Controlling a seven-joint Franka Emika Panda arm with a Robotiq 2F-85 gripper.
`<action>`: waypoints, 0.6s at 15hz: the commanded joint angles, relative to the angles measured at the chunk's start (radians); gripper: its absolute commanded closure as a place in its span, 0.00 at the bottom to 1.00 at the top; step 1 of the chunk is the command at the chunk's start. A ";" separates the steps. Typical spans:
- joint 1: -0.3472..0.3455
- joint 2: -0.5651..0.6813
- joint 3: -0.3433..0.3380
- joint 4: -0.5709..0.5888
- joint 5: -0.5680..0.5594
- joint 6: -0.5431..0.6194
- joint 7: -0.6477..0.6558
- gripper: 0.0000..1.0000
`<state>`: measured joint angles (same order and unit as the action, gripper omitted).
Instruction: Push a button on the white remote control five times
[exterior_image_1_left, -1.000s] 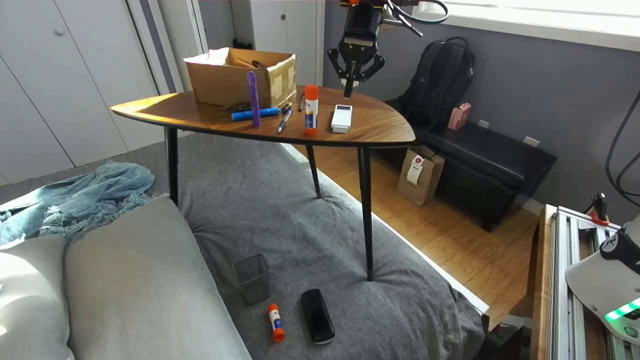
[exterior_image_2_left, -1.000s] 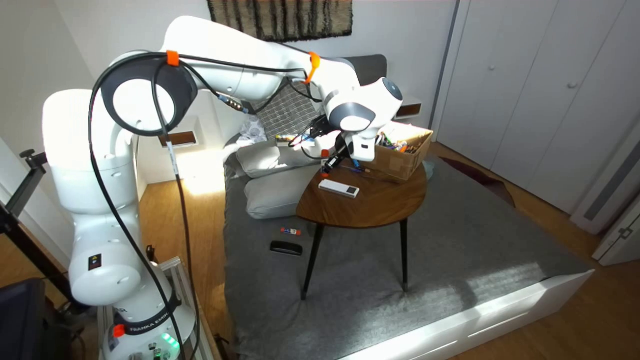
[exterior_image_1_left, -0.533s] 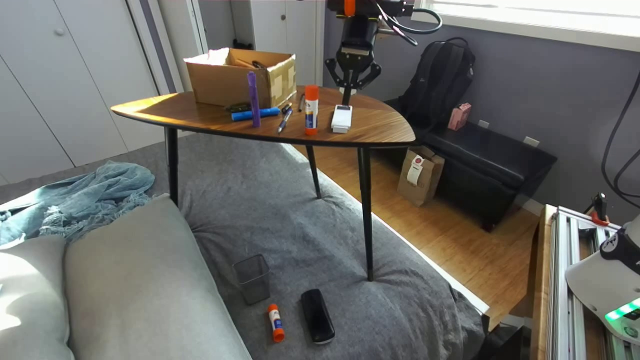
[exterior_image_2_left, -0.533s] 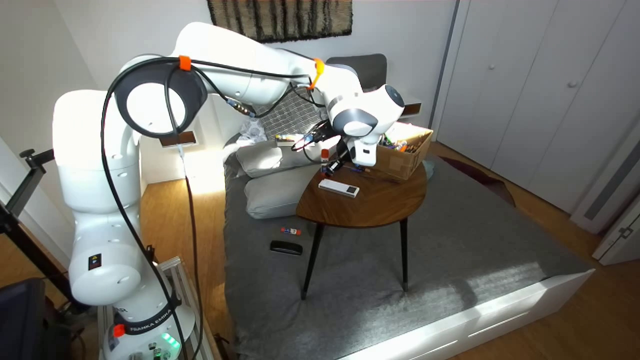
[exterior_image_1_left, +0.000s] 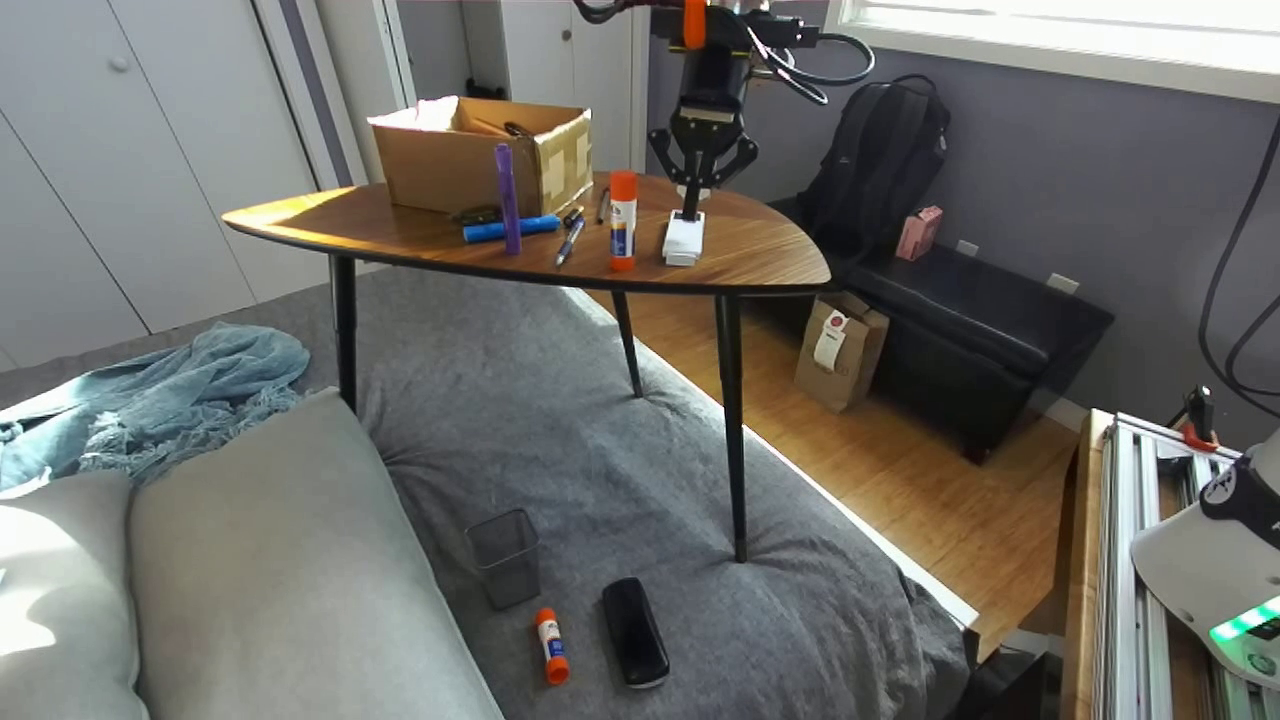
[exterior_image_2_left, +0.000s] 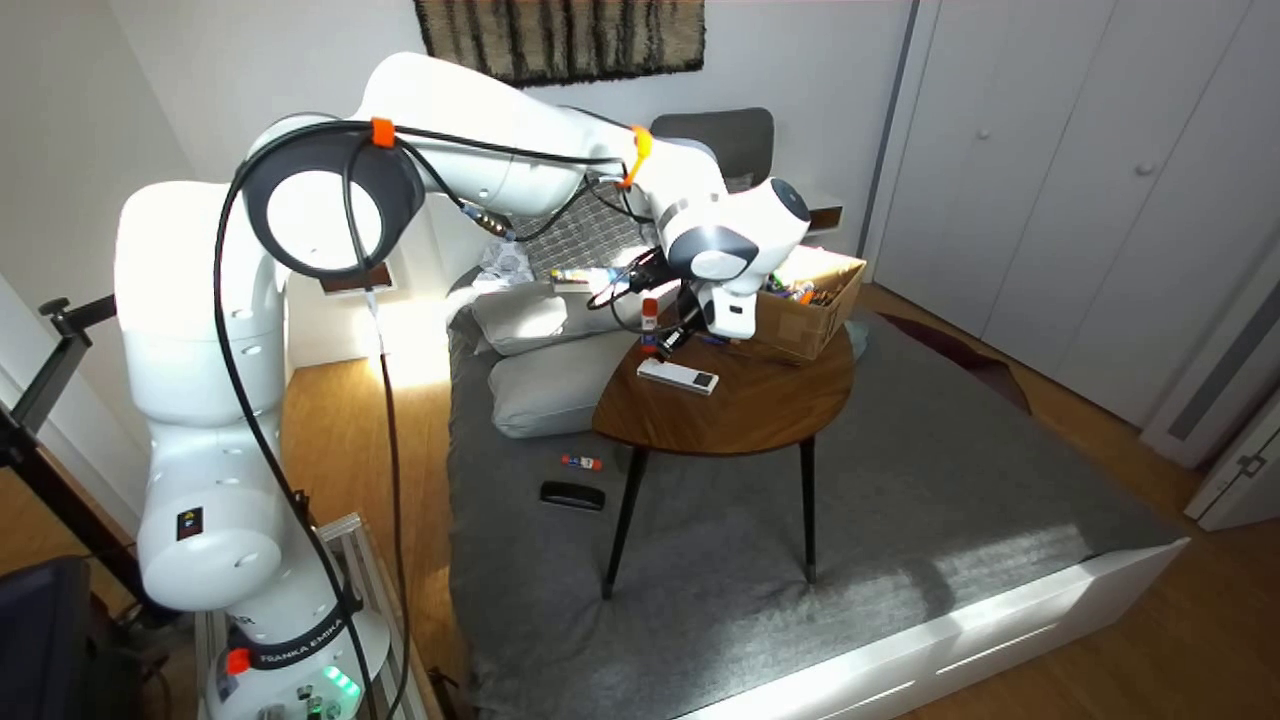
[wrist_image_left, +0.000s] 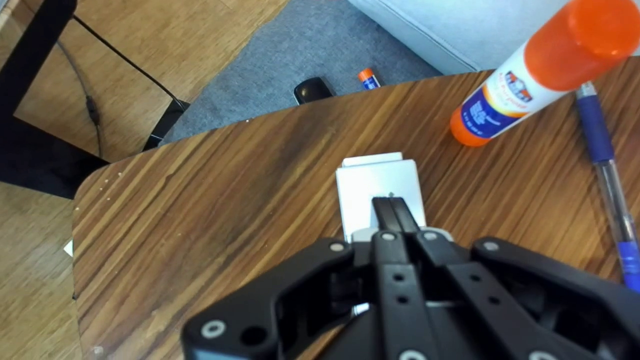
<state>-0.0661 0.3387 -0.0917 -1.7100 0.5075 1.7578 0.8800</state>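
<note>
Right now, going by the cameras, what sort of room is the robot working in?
Probably a bedroom: both exterior views show a wide grey-covered bed with pale grey cushions on it, and white closet doors stand beyond it.

Over the white remote control (wrist_image_left: 377, 182), the gripper (wrist_image_left: 390, 201), jaws together, takes up the way down. Just beside the remote, an upright glue stick (exterior_image_1_left: 622, 222) blocks a low pass; beyond it from the remote lie a pen (exterior_image_1_left: 570, 242) and a blue marker (exterior_image_1_left: 540, 223), with a standing purple marker (exterior_image_1_left: 507, 190) and the cardboard box (exterior_image_1_left: 450, 168) farther off. On the remote's opposite side, bare tabletop (exterior_image_1_left: 760, 240) leaves room out to its rounded edge
</note>
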 joint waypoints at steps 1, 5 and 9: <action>0.006 0.017 0.000 0.026 -0.023 0.011 0.030 1.00; 0.008 0.022 0.000 0.026 -0.029 0.016 0.035 1.00; 0.008 0.028 0.000 0.025 -0.029 0.020 0.034 1.00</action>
<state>-0.0659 0.3504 -0.0917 -1.7099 0.5000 1.7682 0.8819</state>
